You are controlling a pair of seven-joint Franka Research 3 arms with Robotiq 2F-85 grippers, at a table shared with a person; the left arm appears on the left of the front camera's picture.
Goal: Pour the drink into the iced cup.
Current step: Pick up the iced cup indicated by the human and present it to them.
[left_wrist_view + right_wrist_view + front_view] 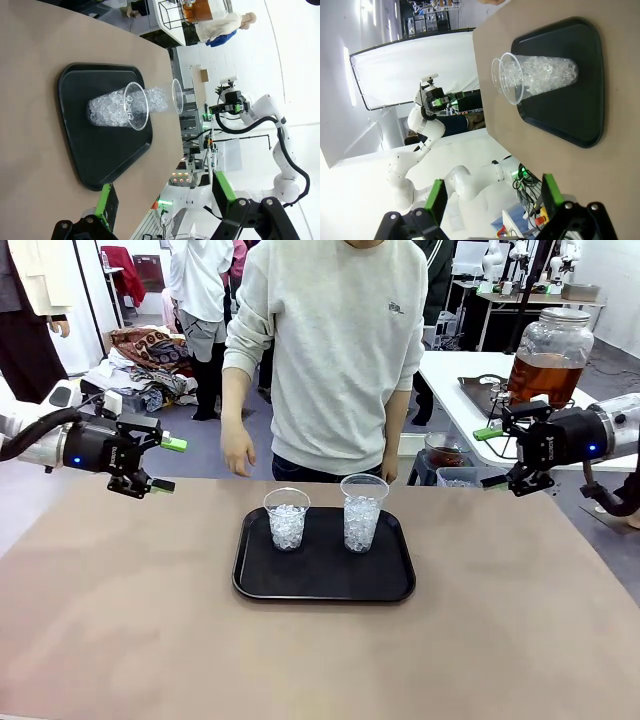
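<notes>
- Tan table [120, 640] carried one black tray [244, 580] at its middle, nearer the far edge than the near one.
- Two clear cups of ice stood upright on the tray's far half, apart from each other: the left iced cup [287, 520] shorter, the right iced cup [361, 515] taller.
- The near half of the tray lay bare; its raised rim ran unbroken on all sides.
- Wide bare tabletop lay left, right and in front of the tray.
- Left gripper [168, 464] hovered at the table's far left edge, well apart from the tray, fingers spread wide, pinching nothing.
- Right gripper [490, 457] hovered at the far right edge, likewise well apart from the tray, fingers spread, holding nothing.
- Each wrist view looked between its own green pads towards the tray and cups, with bare table between.
- The amber-brown drink [543, 378] sat in a large lidded glass jar [555, 335] on a white side table [450, 375] beyond the right gripper, off the tan table.
- A person [340, 360] stood at the far edge behind the tray, one hand [238, 452] hanging just past that edge.
</notes>
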